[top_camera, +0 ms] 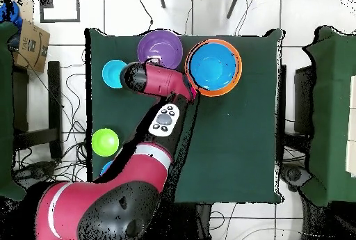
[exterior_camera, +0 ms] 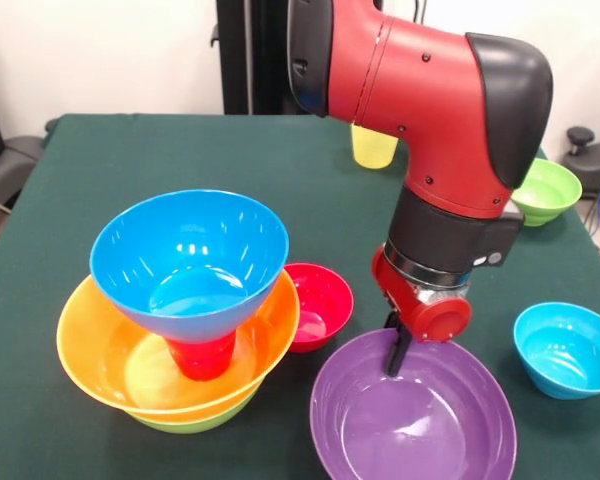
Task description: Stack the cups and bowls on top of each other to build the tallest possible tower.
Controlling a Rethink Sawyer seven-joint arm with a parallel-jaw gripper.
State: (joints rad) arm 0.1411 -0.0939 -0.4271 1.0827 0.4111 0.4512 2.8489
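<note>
A: Step in hand?

B: Looks like the pick of the purple bowl (exterior_camera: 430,432) — gripper (exterior_camera: 395,358) down at its 12 o'clock rim in the front view. Cannot tell whether wide or clamped on the rim.

A: And the tower (exterior_camera: 180,330)?

B: Stands at 9 o'clock from the purple bowl: lime-green bowl (exterior_camera: 195,422) lowest, orange bowl (exterior_camera: 90,350) in it, red cup (exterior_camera: 202,358) inside, blue bowl (exterior_camera: 190,255) perched on top.

A: Next?

B: Probably calls for a firm hold on the rim, a lift clear of the small red bowl (exterior_camera: 320,305), then a level set-down over the blue bowl — gently, given that tippy perch.
</note>
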